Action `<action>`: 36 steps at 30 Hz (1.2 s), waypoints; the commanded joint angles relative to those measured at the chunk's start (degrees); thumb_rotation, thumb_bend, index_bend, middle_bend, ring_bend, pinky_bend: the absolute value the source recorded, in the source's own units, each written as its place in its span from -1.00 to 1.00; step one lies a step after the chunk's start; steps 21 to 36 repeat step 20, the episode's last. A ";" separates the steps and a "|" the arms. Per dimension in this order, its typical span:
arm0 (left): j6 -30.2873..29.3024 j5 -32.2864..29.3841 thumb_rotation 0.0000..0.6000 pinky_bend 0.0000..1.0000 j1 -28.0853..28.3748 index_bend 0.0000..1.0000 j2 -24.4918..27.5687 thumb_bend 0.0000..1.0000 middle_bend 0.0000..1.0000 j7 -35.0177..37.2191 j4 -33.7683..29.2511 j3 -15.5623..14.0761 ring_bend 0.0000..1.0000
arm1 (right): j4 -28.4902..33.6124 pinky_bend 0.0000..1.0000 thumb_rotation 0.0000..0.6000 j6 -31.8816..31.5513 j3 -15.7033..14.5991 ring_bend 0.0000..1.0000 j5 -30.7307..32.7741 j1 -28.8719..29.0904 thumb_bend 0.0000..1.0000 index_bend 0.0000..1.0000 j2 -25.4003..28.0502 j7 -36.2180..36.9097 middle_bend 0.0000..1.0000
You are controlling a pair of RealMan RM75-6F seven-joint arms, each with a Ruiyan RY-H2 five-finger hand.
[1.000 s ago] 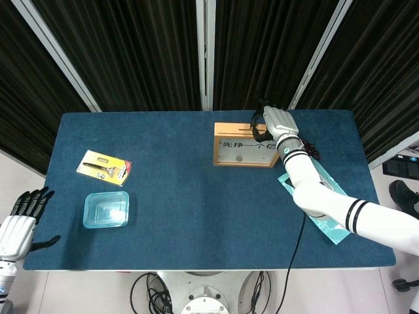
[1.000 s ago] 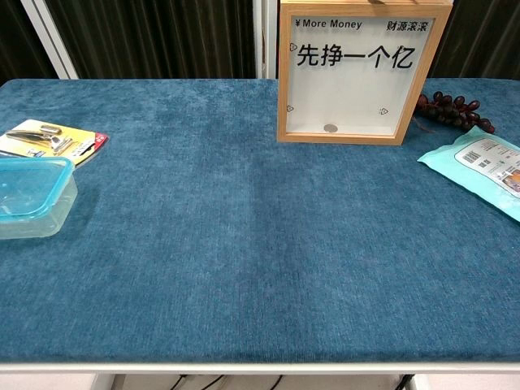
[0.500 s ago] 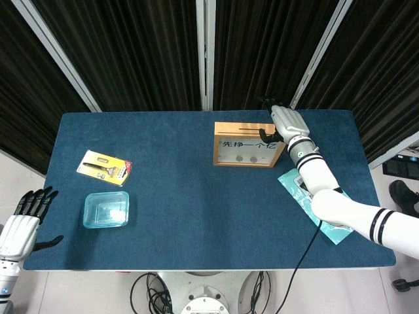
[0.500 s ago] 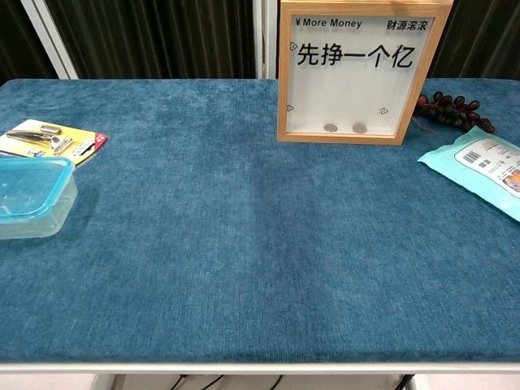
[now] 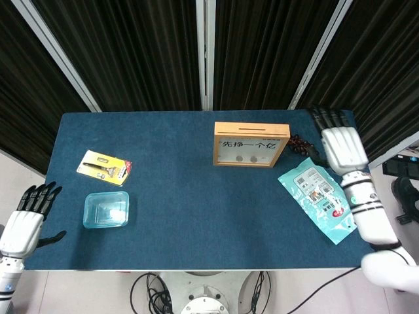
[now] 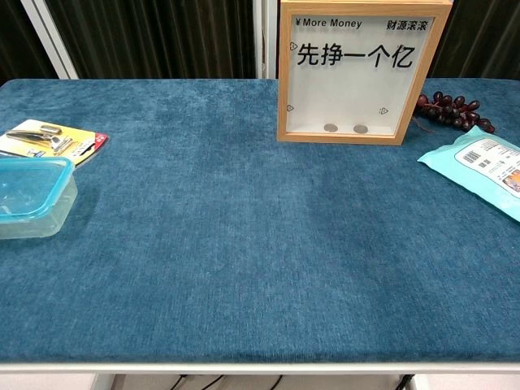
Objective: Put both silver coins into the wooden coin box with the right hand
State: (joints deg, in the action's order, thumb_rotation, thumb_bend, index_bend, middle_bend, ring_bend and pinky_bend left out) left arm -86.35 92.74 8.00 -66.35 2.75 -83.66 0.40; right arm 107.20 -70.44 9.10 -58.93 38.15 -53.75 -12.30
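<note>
Your two round silver coins (image 6: 342, 128) lie side by side on the floor of the glass-fronted wooden coin box (image 6: 360, 71), upper centre of the blue fabric tabletop (image 6: 244, 244). Your right hand (image 5: 342, 147) hovers released, fingers spread, right of the box; the left hand (image 5: 25, 222) hangs released at lower left.

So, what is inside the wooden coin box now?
Two silver coins lie side by side at the bottom of the wooden coin box, behind its clear front. Nothing else shows inside.
</note>
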 commanded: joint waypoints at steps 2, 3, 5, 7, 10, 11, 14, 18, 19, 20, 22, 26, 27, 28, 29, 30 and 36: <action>1.50 -1.17 1.00 -1.00 1.65 -1.00 -1.03 -0.91 -1.00 -2.69 0.16 1.61 -1.00 | -11.05 -1.00 1.00 -21.36 -14.91 -1.00 -22.69 -22.48 -0.32 -1.00 -8.90 5.33 -1.00; 1.83 -1.29 1.00 -1.00 2.01 -1.00 -1.28 -0.91 -1.00 -3.15 0.24 1.84 -1.00 | -13.18 -1.00 1.00 -22.35 -15.36 -1.00 -23.26 -23.85 -0.33 -1.00 -10.55 5.58 -1.00; 2.54 -1.50 1.00 -1.00 2.69 -1.00 -1.84 -0.91 -1.00 -4.15 0.34 2.21 -1.00 | -16.10 -1.00 1.00 -23.92 -15.66 -1.00 -23.45 -26.23 -0.34 -1.00 -13.27 5.94 -1.00; 3.39 -1.74 1.00 -1.00 3.38 -1.00 -2.51 -0.91 -1.00 -4.91 0.28 2.46 -1.00 | -18.83 -1.00 1.00 -25.27 -15.58 -1.00 -24.05 -28.11 -0.34 -1.00 -15.70 5.96 -1.00; 4.43 -2.08 1.00 -1.00 4.18 -1.00 -3.40 -0.91 -1.00 -5.19 0.70 2.66 -1.00 | -20.93 -1.00 1.00 -25.08 -15.08 -1.00 -24.09 -29.45 -0.34 -1.00 -17.50 6.24 -1.00; 4.64 -2.17 1.00 -1.00 4.35 -1.00 -3.67 -0.91 -1.00 -5.24 0.99 2.70 -1.00 | -21.06 -1.00 1.00 -24.53 -14.88 -1.00 -23.84 -29.62 -0.34 -1.00 -17.66 6.68 -1.00; 5.22 -2.37 1.00 -1.00 4.74 -1.00 -4.37 -0.90 -1.00 -5.06 1.86 2.62 -1.00 | -21.22 -1.00 1.00 -22.86 -13.94 -1.00 -23.04 -29.89 -0.34 -1.00 -17.78 7.17 -1.00; 5.36 -2.64 1.00 -1.00 4.88 -1.00 -4.92 -0.91 -1.00 -4.75 2.92 2.52 -1.00 | -21.54 -1.00 1.00 -21.82 -12.84 -1.00 -23.17 -30.30 -0.34 -1.00 -18.22 7.30 -1.00; 5.31 -2.75 1.00 -1.00 4.86 -1.00 -4.99 -0.91 -1.00 -4.72 3.05 2.53 -1.00 | -21.54 -1.00 1.00 -21.52 -12.64 -1.00 -23.13 -30.38 -0.34 -1.00 -18.26 7.32 -1.00; 5.29 -2.97 1.00 -1.00 4.81 -1.00 -5.01 -0.91 -1.00 -4.78 3.14 2.58 -1.00 | -21.49 -1.00 1.00 -21.21 -12.44 -1.00 -23.05 -30.46 -0.34 -1.00 -18.24 7.36 -1.00; 5.29 -2.97 1.00 -1.00 4.81 -1.00 -5.01 -0.91 -1.00 -4.78 3.14 2.58 -1.00 | -21.49 -1.00 1.00 -21.21 -12.44 -1.00 -23.05 -30.46 -0.34 -1.00 -18.24 7.36 -1.00; 5.29 -2.97 1.00 -1.00 4.81 -1.00 -5.01 -0.91 -1.00 -4.78 3.14 2.58 -1.00 | -21.49 -1.00 1.00 -21.21 -12.44 -1.00 -23.05 -30.46 -0.34 -1.00 -18.24 7.36 -1.00; 5.29 -2.97 1.00 -1.00 4.81 -1.00 -5.01 -0.91 -1.00 -4.78 3.14 2.58 -1.00 | -21.49 -1.00 1.00 -21.21 -12.44 -1.00 -23.05 -30.46 -0.34 -1.00 -18.24 7.36 -1.00; 5.29 -2.97 1.00 -1.00 4.81 -1.00 -5.01 -0.91 -1.00 -4.78 3.14 2.58 -1.00 | -21.49 -1.00 1.00 -21.21 -12.44 -1.00 -23.05 -30.46 -0.34 -1.00 -18.24 7.36 -1.00; 5.29 -2.97 1.00 -1.00 4.81 -1.00 -5.01 -0.91 -1.00 -4.78 3.14 2.58 -1.00 | -21.49 -1.00 1.00 -21.21 -12.44 -1.00 -23.05 -30.46 -0.34 -1.00 -18.24 7.36 -1.00; 5.29 -2.97 1.00 -1.00 4.81 -1.00 -5.01 -0.91 -1.00 -4.78 3.14 2.58 -1.00 | -21.49 -1.00 1.00 -21.21 -12.44 -1.00 -23.05 -30.46 -0.34 -1.00 -18.24 7.36 -1.00; 5.29 -2.97 1.00 -1.00 4.81 -1.00 -5.01 -0.91 -1.00 -4.78 3.14 2.58 -1.00 | -21.49 -1.00 1.00 -21.21 -12.44 -1.00 -23.05 -30.46 -0.34 -1.00 -18.24 7.36 -1.00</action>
